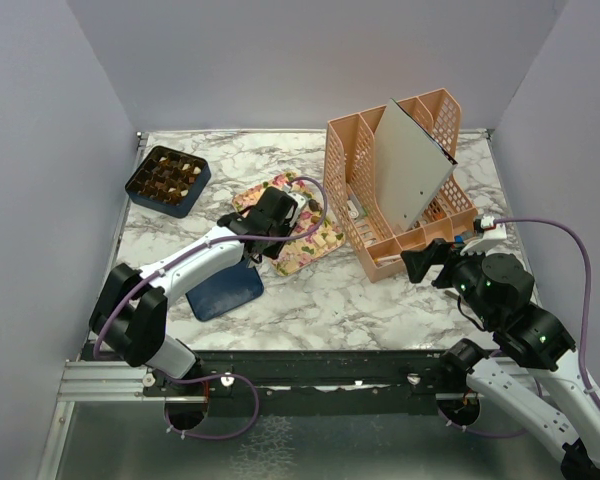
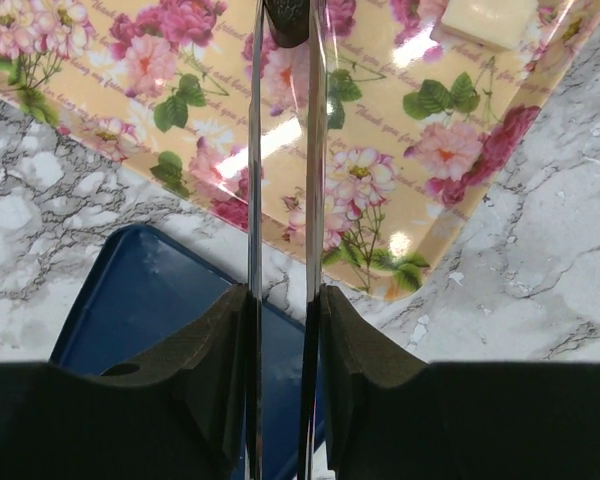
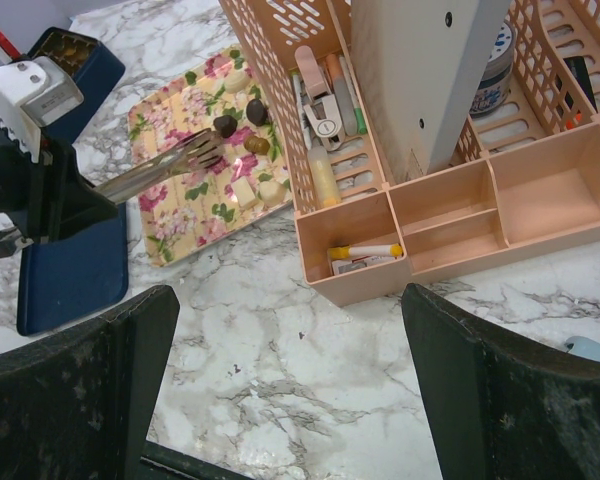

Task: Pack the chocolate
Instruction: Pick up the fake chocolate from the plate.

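Left hand (image 2: 283, 300) clamps one tongs (image 3: 160, 170); three brown chocolates (image 3: 225, 125) on tray (image 3: 180, 215).

Dark and cream chocolate pieces (image 3: 225, 125) lie loose on the floral tray (image 3: 180, 215).

The black left gripper (image 2: 285, 360) and right gripper (image 3: 290, 390) sit on white, black-jointed arms (image 1: 195, 260) with purple cables (image 1: 572, 262).
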